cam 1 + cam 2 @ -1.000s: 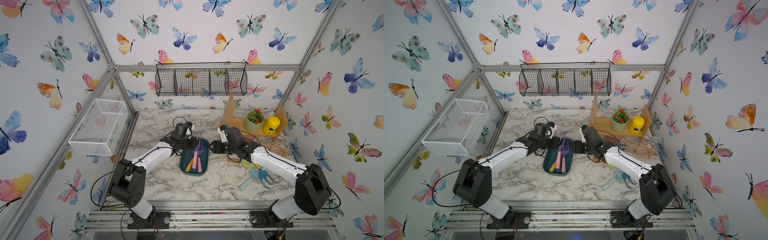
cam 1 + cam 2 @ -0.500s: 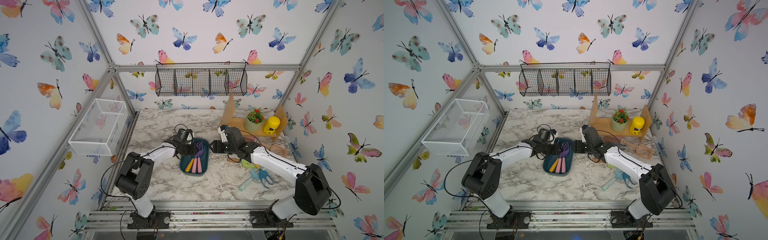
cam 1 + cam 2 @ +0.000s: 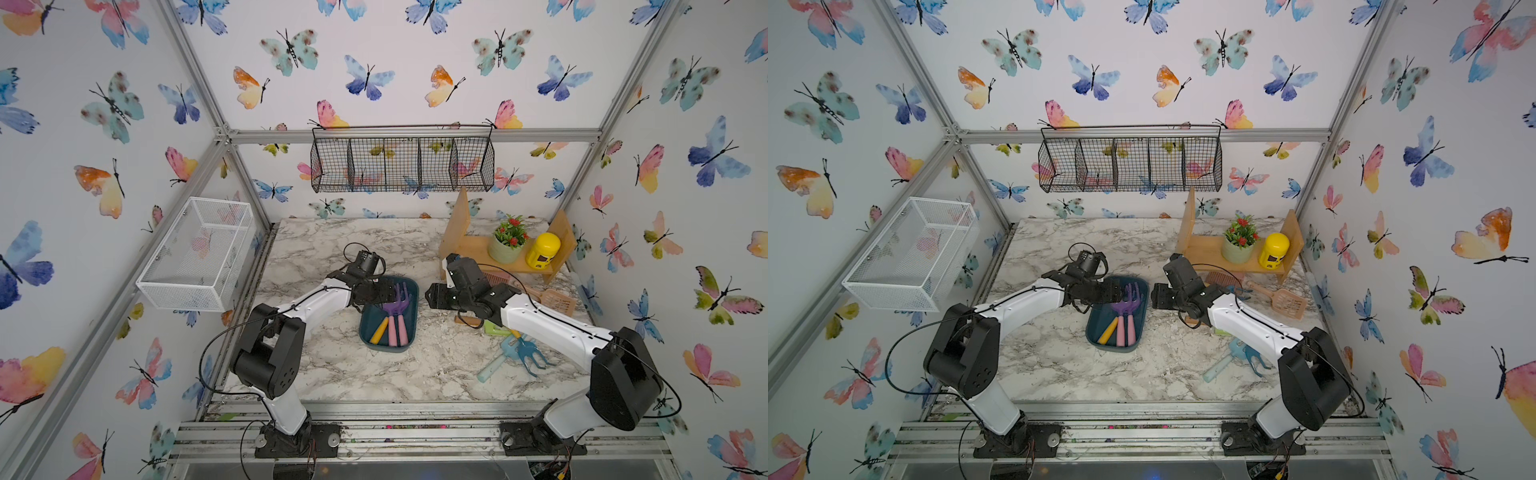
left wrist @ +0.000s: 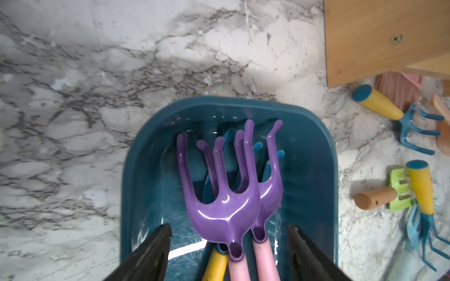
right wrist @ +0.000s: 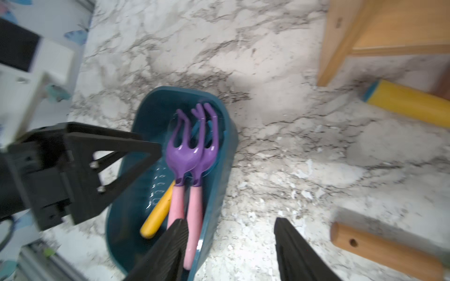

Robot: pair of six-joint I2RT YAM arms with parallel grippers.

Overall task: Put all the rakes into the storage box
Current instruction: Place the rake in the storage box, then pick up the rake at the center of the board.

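**Getting the left hand away from the rake cleanly**

The storage box [image 3: 389,348] is sitting on the bench [image 3: 311,365] a little below the middle of the frame in both top views. The purple rake [image 4: 224,209] is lying inside it, on top of a second purple rake [image 4: 270,194] and a yellow-handled tool [image 4: 215,266]. Its prongs are pointing to the upper end of the box. In the top views the left hand [image 4: 229,227] is hovering over the upper left part of the box. Its fingers are standing wide apart, one on each side of the rake's neck, and they are holding nothing. So I am judging that the placing is done and that the step now is the retreat.

To do it well, the left hand should be going straight up first, with fingers apart, and only then sideways toward the left of the frame. A sideways move made too early could be hooking a finger under the curved prongs and dragging the rake out. It could also be pushing the light box along the bench.

The right hand [image 5: 230,221] is waiting just at the right edge of the box, fingers apart and empty. In the right wrist view the box wall seems to be lying between its fingers, but I cannot tell whether they are touching it. It should not be closing or moving until the left hand is clear.
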